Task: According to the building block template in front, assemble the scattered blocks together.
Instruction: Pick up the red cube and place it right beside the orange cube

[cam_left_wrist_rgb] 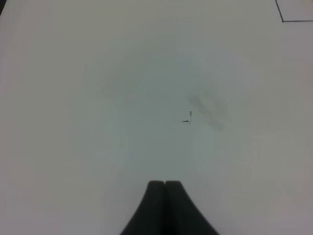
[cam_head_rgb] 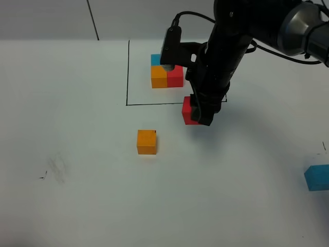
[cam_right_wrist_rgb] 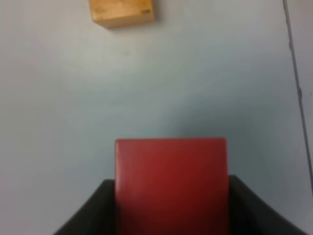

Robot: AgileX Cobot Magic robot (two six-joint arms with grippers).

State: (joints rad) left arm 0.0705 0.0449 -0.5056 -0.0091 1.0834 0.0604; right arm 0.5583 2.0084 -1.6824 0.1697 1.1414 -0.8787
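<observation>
Here, the right gripper (cam_head_rgb: 198, 114) is clamping the matte red cube (cam_head_rgb: 188, 109) at frame centre, just below the black-framed three-cube template (cam_head_rgb: 165, 72), likely for joining the orange cube (cam_head_rgb: 146, 142). The left gripper (cam_left_wrist_rgb: 165, 185) is sitting closed, empty.

Sky-blue block (cam_head_rgb: 317, 178) cut by frame edge; template's blue cube (cam_head_rgb: 154, 59) partly hidden
</observation>
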